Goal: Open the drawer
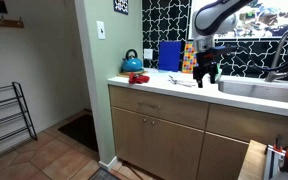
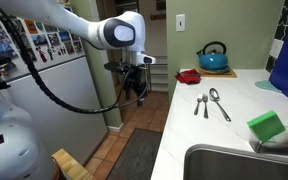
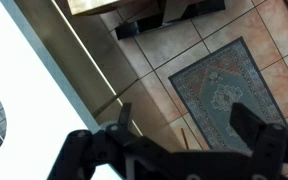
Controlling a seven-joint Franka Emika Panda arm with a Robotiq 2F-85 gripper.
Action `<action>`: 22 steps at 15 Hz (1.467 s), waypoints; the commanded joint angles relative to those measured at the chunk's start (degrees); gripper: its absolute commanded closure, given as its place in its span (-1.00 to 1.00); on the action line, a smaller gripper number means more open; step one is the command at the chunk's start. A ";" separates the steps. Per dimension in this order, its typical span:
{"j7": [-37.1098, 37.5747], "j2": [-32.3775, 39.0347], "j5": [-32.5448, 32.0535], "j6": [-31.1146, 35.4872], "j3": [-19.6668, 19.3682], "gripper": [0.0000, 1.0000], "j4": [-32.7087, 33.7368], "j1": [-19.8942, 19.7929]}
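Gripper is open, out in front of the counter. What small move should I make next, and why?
Probably lower the gripper and ease it sideways toward the drawer handle. The drawer looks shut, and the open gripper hangs above counter level. The wrist view shows floor, a rug and the counter edge, so nothing is lined up for a grasp.

Kettle (image 2: pixel 212 55) is shining blue, sponge (image 2: pixel 266 126) is looking green, drawer (image 1: pixel 156 106) is showing light brown wood, wall (image 1: pixel 169 20) is wearing black-and-white pattern, rug (image 3: pixel 224 95) is showing grey-blue swirls

Drawer (image 1: pixel 156 106) interior hidden behind shut front, hand (image 3: pixel 182 130) base cut off by bottom edge
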 commanded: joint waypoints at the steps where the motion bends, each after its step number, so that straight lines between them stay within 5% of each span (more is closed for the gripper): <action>1: 0.13 0.01 -0.15 -0.10 -0.44 -1.00 0.08 0.47; 9: 0.94 4.03 -2.46 -0.23 1.97 -1.00 4.14 1.91; 15: 5.54 13.23 -10.72 2.53 6.57 -1.00 12.71 4.53; 22: 7.22 24.31 -24.74 14.15 9.01 -1.00 20.77 9.30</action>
